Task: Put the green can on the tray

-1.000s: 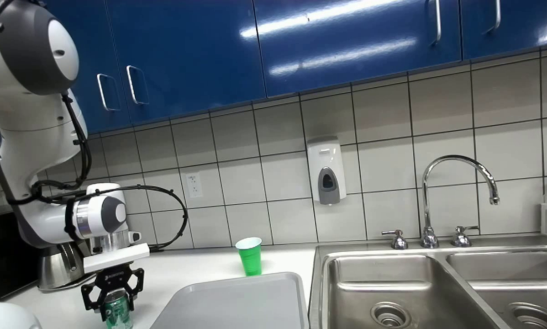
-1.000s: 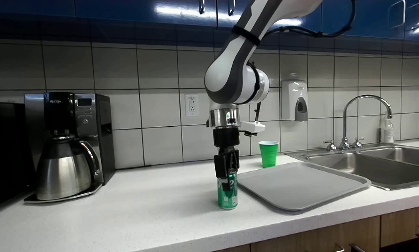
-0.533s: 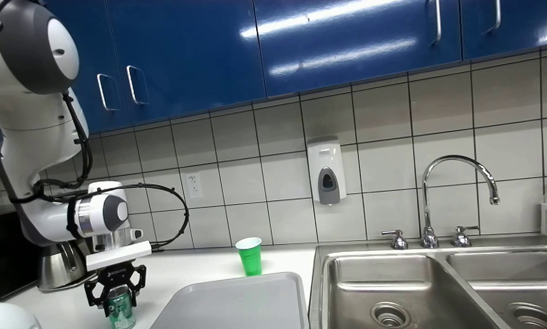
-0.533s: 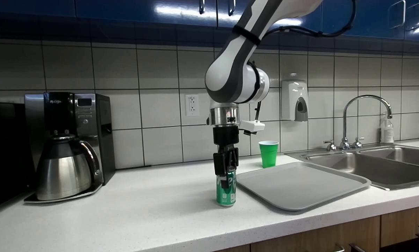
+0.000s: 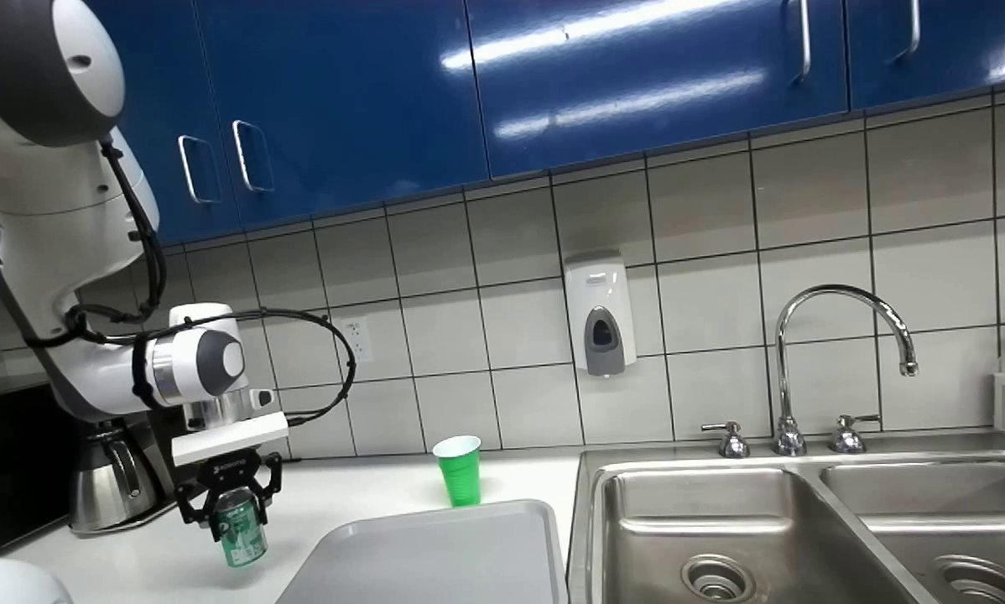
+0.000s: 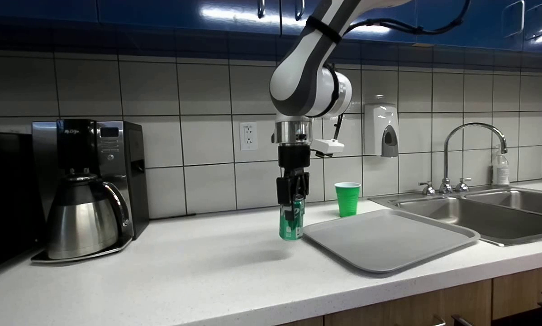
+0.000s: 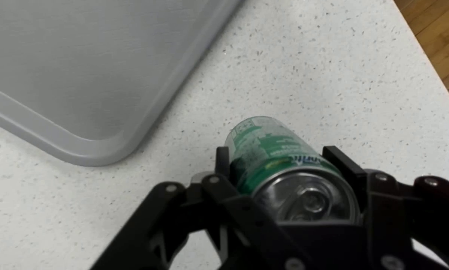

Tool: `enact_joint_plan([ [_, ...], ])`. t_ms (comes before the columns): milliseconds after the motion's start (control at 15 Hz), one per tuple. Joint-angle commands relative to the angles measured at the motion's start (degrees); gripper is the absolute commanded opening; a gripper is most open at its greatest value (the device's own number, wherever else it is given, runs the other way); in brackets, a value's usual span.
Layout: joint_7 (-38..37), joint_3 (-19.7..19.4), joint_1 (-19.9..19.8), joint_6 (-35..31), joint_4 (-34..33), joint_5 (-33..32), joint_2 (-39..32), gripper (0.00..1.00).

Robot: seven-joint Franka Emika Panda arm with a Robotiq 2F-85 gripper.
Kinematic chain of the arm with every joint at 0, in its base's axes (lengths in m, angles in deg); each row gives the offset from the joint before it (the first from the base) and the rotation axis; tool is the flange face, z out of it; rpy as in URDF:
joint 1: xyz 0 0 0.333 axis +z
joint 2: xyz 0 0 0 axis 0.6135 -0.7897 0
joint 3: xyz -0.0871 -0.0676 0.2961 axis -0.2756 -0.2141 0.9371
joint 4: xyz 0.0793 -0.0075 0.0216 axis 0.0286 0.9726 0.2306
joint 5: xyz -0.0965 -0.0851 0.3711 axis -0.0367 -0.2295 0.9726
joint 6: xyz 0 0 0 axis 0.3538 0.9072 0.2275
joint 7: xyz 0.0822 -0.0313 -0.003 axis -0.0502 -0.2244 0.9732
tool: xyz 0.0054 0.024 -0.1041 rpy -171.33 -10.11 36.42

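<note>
My gripper (image 5: 239,522) is shut on the green can (image 5: 244,541), a finger on each side of its upper part. In an exterior view the can (image 6: 291,230) hangs about upright above the white counter, its shadow apart from it. The wrist view shows the can's silvery top and pull tab (image 7: 310,200) between the finger pads (image 7: 222,161). The light-grey tray (image 6: 391,244) lies flat on the counter, just sideways of the can. In the wrist view the tray's rounded corner (image 7: 93,152) is at upper left, apart from the can.
A bright green cup (image 6: 347,199) stands behind the tray near the wall; it also shows in an exterior view (image 5: 459,474). Steel sink basins (image 5: 704,537) with a faucet lie beyond the tray. A coffee maker (image 6: 135,181) stands on the opposite side. The counter's front edge (image 6: 298,312) is near.
The can has risen off the counter in the gripper, now clearly higher than half a second ago, and has shifted slightly toward the back wall. The tray and cup have not moved.
</note>
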Motion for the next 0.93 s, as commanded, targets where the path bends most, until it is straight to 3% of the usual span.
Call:
enact_joint_plan([
  [0, -2.4, -1.0, -0.9, 0.7, 1.1, -1.6, 3.4, 0.39],
  [867, -4.3, -7.5, -5.5, 0.2, 4.0, -4.5, 4.1, 0.39],
])
